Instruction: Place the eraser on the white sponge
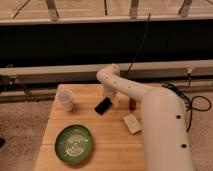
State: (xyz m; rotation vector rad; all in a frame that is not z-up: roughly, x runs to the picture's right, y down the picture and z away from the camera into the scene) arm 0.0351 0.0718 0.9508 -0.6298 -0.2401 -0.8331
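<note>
Black, flat rounded eraser (103, 105) lies mid-table, apart from the cream rectangular sponge (132, 123) toward the wooden table's (107, 145) right edge; the gripper (110, 96), part open, hangs just behind the eraser.

On your counter (107, 145) the eraser (103, 105) lies mid-back, with the claw (110, 98) just behind it. The white sponge (132, 123) sits right of it and nearer you, apart. The cup (65, 100) stands left, the bowl (74, 144) front-left.

Lab-like room: wooden table (107, 145), speckled floor (22, 125), loose cable (197, 105).
</note>
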